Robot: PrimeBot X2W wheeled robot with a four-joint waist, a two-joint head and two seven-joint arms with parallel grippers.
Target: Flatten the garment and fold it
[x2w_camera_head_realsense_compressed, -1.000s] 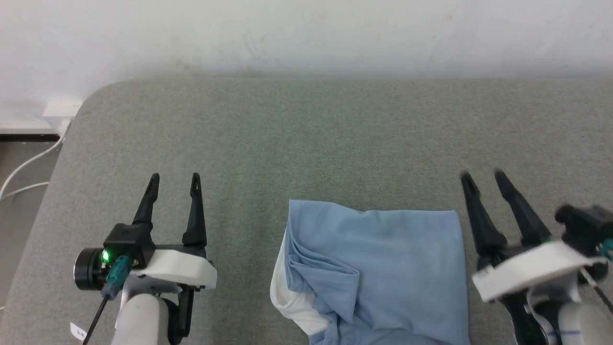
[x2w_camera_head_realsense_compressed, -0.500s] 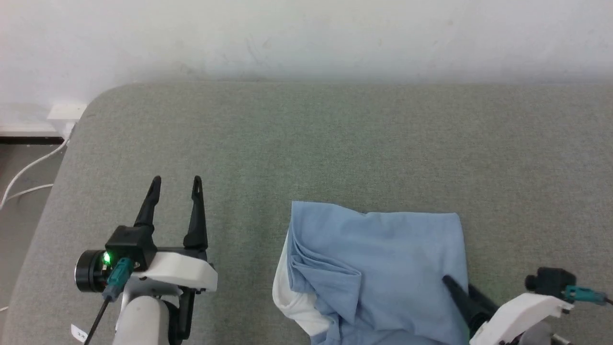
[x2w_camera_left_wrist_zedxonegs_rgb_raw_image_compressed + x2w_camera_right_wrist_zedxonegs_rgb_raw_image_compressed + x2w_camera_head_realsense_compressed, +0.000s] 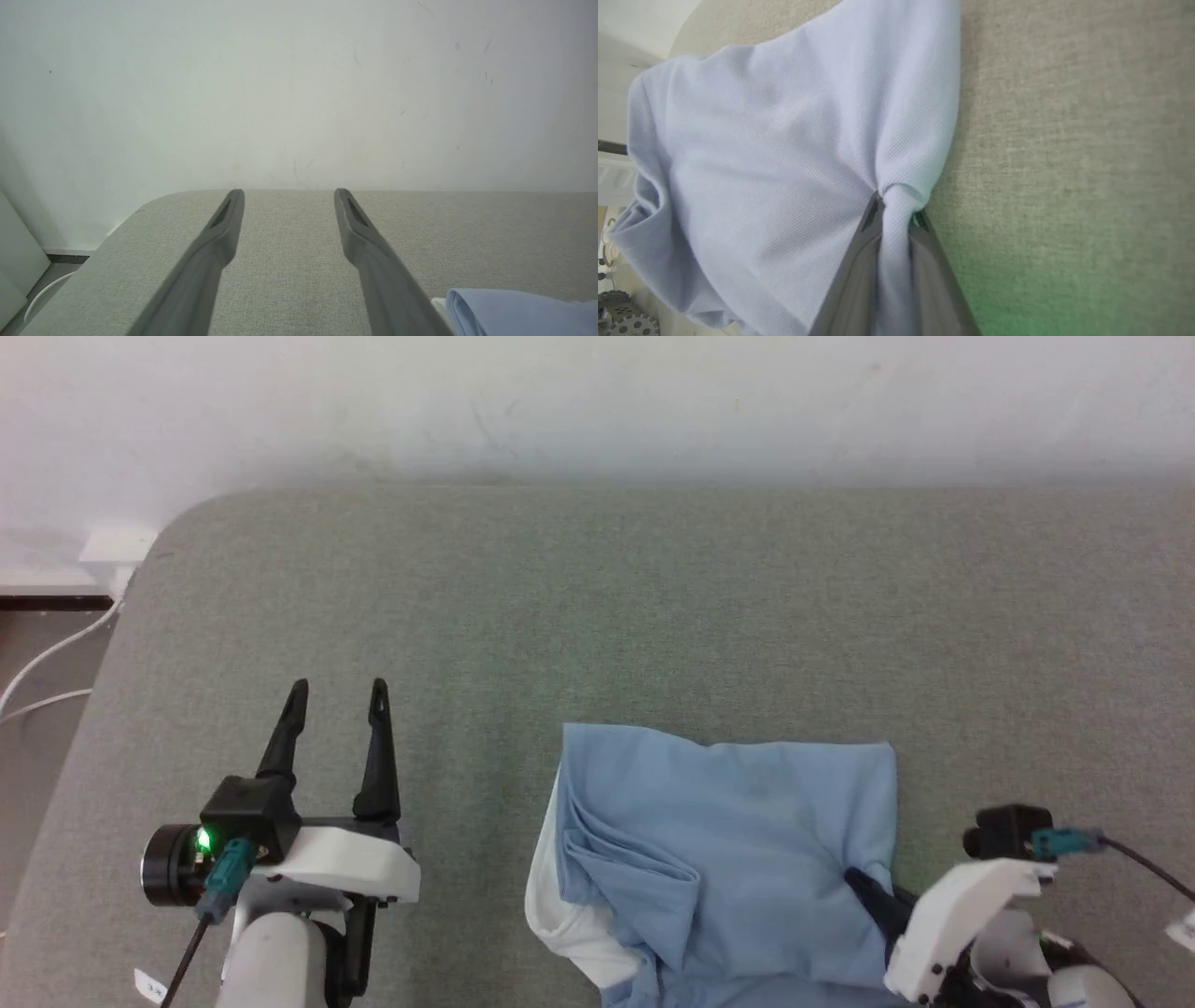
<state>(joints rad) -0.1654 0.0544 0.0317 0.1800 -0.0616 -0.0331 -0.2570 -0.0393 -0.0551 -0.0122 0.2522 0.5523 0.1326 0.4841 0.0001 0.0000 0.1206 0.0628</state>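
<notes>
The light blue shirt [image 3: 747,859] lies folded into a rough rectangle on the near part of the grey-green bench [image 3: 653,597], right of the middle, with its near end cut off by the bottom of the head view. Its top and right edges run fairly straight, while the left side is bunched into soft diagonal folds, and a strip of white fabric [image 3: 560,915] shows from under its lower left edge. The right hand [image 3: 864,887] reaches in from the lower right at the shirt's right edge. In the right wrist view its two dark fingers are closed tight on a pinched ridge of the blue knit [image 3: 896,210], and creases fan out from the pinch. The left hand [image 3: 338,689] sits over bare bench well to the left of the shirt, fingers spread wide and holding nothing. A pale wall [image 3: 597,401] stands behind the bench, and a white cable [image 3: 47,663] trails past its left corner.
</notes>
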